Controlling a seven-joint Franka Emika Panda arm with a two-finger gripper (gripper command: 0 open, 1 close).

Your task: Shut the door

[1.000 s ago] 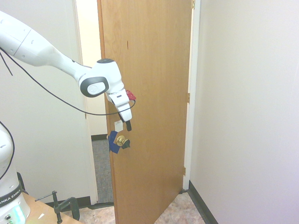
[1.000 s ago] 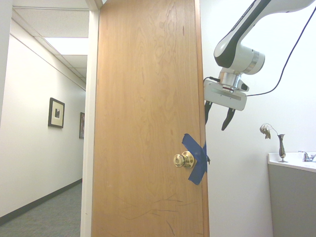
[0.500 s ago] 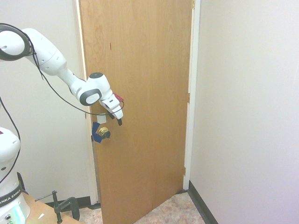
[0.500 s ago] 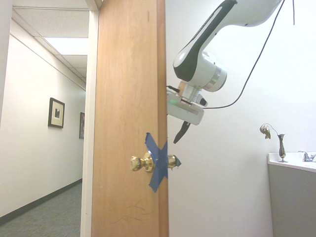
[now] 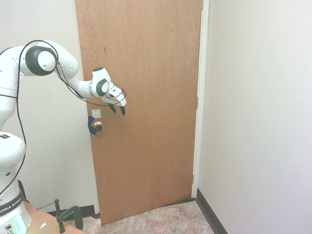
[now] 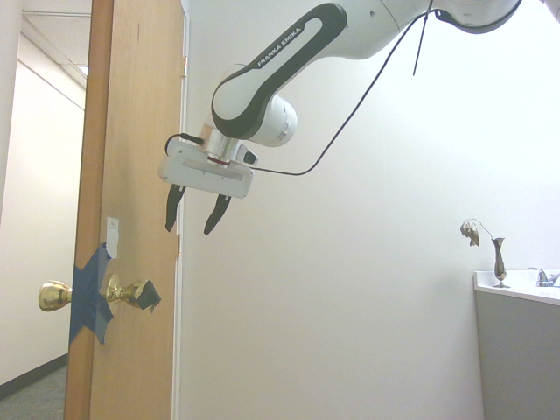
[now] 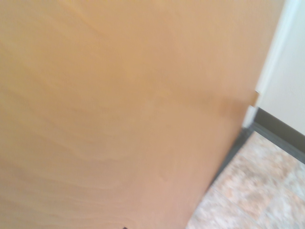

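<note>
My pincer [image 6: 193,220]: 2 fingers wide apart, nothing held. Door [image 6: 140,175] ajar, beside me; knob [image 6: 136,294] below. Door prob. heavy but swings easy; push flat nr knob edge, no grip needed.
</note>
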